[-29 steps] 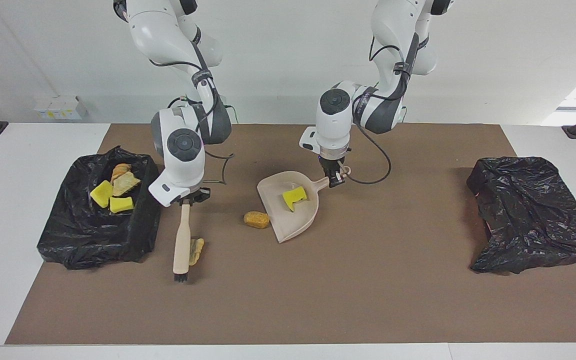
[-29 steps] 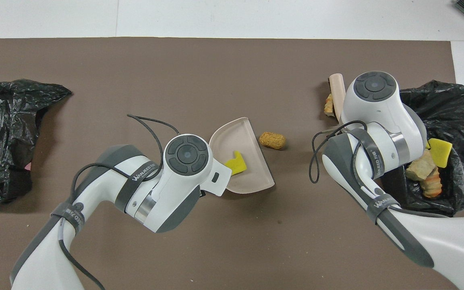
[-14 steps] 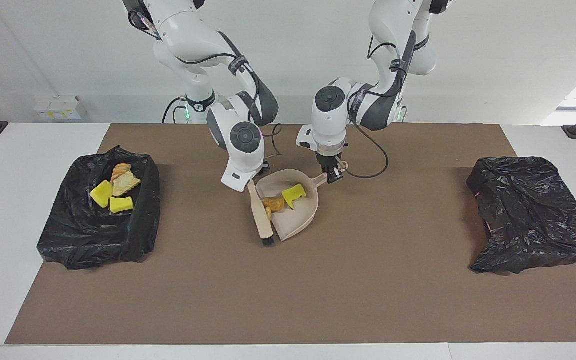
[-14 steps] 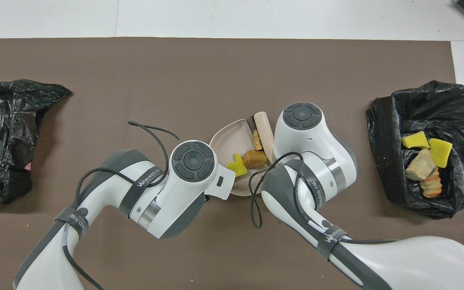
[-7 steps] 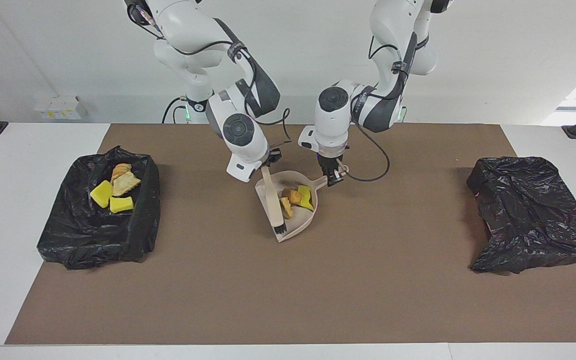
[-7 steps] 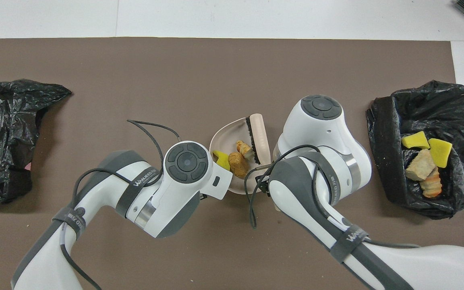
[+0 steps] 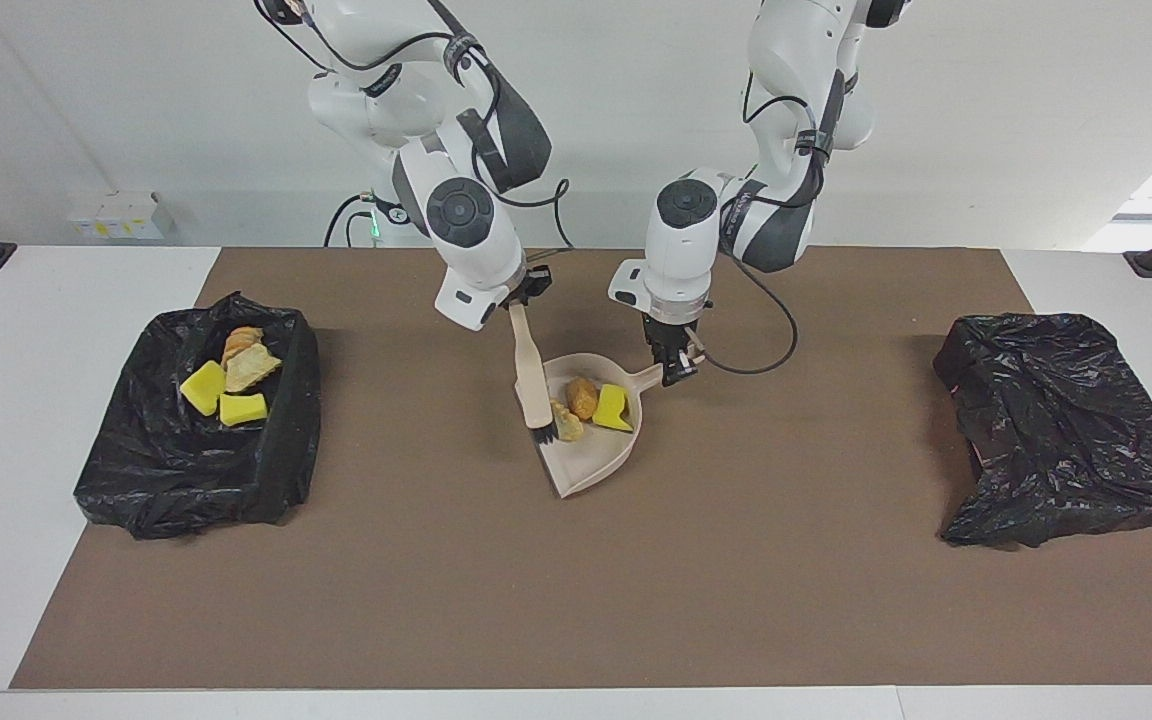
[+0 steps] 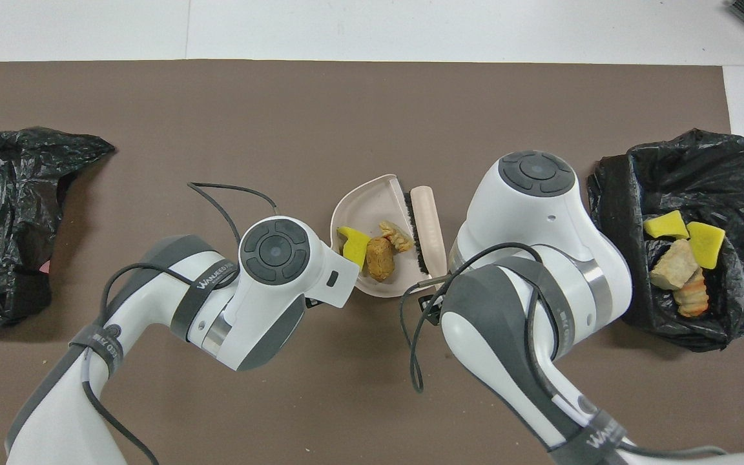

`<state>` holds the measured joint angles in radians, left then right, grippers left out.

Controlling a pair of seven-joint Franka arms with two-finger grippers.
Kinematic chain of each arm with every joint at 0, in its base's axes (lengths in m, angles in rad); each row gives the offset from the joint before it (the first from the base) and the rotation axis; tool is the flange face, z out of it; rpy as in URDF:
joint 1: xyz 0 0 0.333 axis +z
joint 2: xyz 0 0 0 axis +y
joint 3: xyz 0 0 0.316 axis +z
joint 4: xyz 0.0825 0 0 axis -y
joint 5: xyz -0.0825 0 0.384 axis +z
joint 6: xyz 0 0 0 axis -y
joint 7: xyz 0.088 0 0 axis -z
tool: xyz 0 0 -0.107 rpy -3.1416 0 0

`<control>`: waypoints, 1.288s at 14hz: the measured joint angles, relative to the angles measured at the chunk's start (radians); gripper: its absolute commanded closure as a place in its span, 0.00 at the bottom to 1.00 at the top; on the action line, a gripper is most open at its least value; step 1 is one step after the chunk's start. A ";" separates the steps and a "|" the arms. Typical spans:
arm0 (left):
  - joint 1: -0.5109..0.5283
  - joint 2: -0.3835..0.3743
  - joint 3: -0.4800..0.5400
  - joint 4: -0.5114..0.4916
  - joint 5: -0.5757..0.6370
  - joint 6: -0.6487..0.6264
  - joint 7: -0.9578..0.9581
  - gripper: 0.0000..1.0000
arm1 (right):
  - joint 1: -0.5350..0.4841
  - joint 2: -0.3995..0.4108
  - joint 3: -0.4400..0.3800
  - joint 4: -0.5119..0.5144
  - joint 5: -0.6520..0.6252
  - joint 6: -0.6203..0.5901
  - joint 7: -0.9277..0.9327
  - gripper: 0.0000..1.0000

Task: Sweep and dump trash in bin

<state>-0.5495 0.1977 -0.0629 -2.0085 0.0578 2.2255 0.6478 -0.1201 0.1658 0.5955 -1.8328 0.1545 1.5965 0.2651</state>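
Note:
The beige dustpan sits mid-table with my left gripper shut on its handle. In the pan lie three pieces of trash: a yellow sponge chunk, a brown piece and a tan scrap. My right gripper is shut on the brush, whose dark bristles are raised over the pan's open edge near the tan scrap. From overhead the pan, the brush and the sponge chunk show between the arms; both grippers are hidden there. The black-lined bin at the right arm's end holds several scraps.
A crumpled black bag lies at the left arm's end of the brown mat, also visible from overhead. The bin stands beside the right arm's elbow. Cables hang from both wrists.
The brush has pushed the brown and tan scraps into the pan beside the yellow chunk. The right arm has risen and drawn the brush up; the pan has shifted slightly toward the left arm's end.

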 measured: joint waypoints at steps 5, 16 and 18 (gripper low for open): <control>0.081 0.004 0.002 0.003 -0.063 0.012 0.171 1.00 | 0.090 -0.101 0.005 -0.075 0.034 0.006 0.229 1.00; 0.379 -0.035 0.010 0.187 -0.103 -0.268 0.562 1.00 | 0.254 -0.196 0.007 -0.305 0.136 0.236 0.341 1.00; 0.430 -0.063 0.013 0.206 -0.113 -0.299 0.632 1.00 | 0.306 -0.171 0.008 -0.328 0.137 0.290 0.381 1.00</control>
<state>-0.1190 0.1350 -0.0503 -1.8027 -0.0552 1.9264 1.2794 0.1861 -0.0057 0.6032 -2.1611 0.2916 1.8862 0.6460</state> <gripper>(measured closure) 0.687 0.740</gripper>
